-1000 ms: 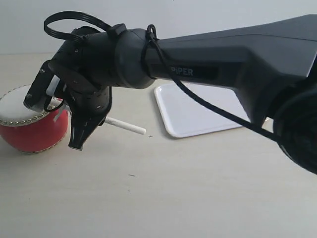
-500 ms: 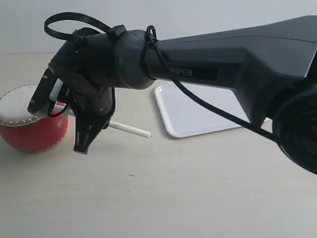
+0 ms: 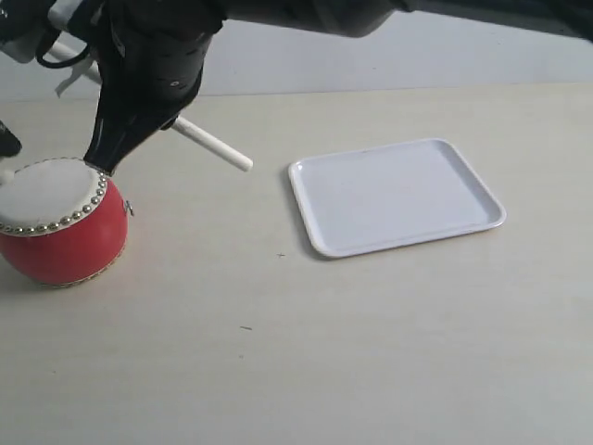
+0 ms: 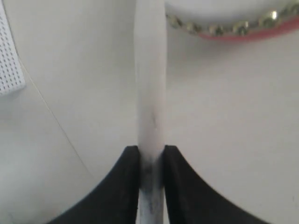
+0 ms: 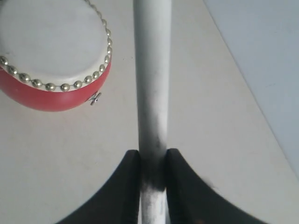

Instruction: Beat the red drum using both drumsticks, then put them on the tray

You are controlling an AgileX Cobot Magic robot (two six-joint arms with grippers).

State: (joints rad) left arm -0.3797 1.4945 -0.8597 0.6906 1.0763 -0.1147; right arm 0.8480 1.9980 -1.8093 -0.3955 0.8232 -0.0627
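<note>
The red drum [image 3: 57, 227] stands at the table's left, with its off-white skin facing up. My right gripper [image 3: 120, 139] hangs above the drum's right edge, shut on a drumstick [image 3: 215, 146] that slants down to the right. In the right wrist view that gripper [image 5: 153, 156] pinches the drumstick [image 5: 152, 70] beside the drum [image 5: 51, 51]. My left gripper [image 4: 150, 151] is shut on the other drumstick [image 4: 150, 70], which points toward the drum's studded rim [image 4: 233, 25]. The white tray [image 3: 398, 197] lies empty to the right.
A dark part [image 3: 7, 139] shows at the exterior view's left edge, just above the drum. A white perforated object [image 4: 9, 60] sits at the side of the left wrist view. A pale wall runs behind the table.
My right arm has risen from low beside the drum to high above it, carrying its drumstick up. The tray, half covered before, now shows in full.
</note>
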